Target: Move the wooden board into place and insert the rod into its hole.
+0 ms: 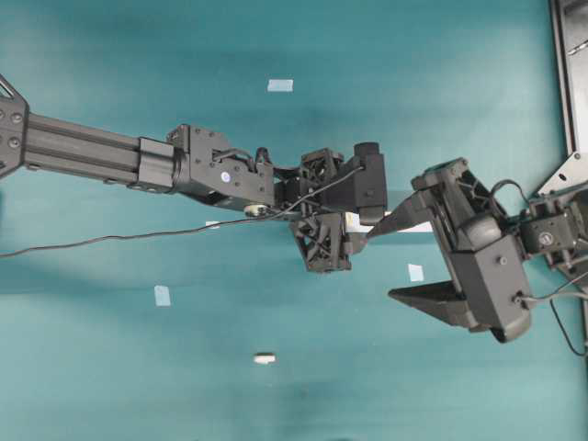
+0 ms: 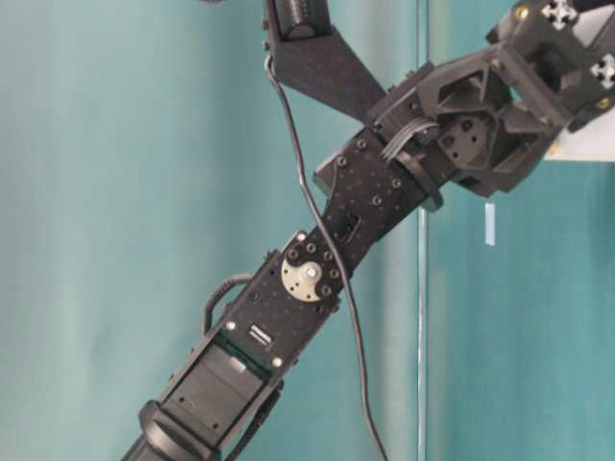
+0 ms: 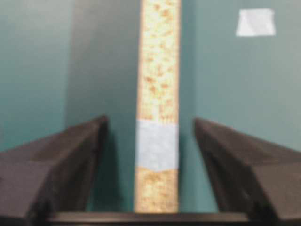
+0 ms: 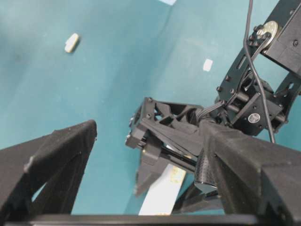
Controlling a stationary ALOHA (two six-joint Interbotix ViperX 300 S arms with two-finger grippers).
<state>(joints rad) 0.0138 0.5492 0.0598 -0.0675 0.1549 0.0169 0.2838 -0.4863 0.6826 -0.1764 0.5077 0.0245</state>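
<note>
The wooden board (image 3: 158, 84) runs up the middle of the left wrist view, speckled edge toward the camera, with a pale blue tape patch (image 3: 157, 143) across it. My left gripper (image 3: 149, 121) is open, with a clear gap between the board and each finger. From overhead only a short whitish stretch of the board (image 1: 418, 225) shows, between the left gripper (image 1: 354, 223) and the right gripper (image 1: 390, 266). The right gripper (image 4: 149, 127) stands wide open, with the board's pale face (image 4: 162, 193) low between its fingers. The rod (image 1: 265, 358) lies alone on the mat, also seen in the right wrist view (image 4: 71, 42). The hole is hidden.
Pale blue tape squares lie on the teal mat at the back (image 1: 280, 85), left (image 1: 163, 295) and right of centre (image 1: 415, 272). A black frame (image 1: 570, 73) lines the right edge. The left arm (image 2: 317, 279) fills the table-level view.
</note>
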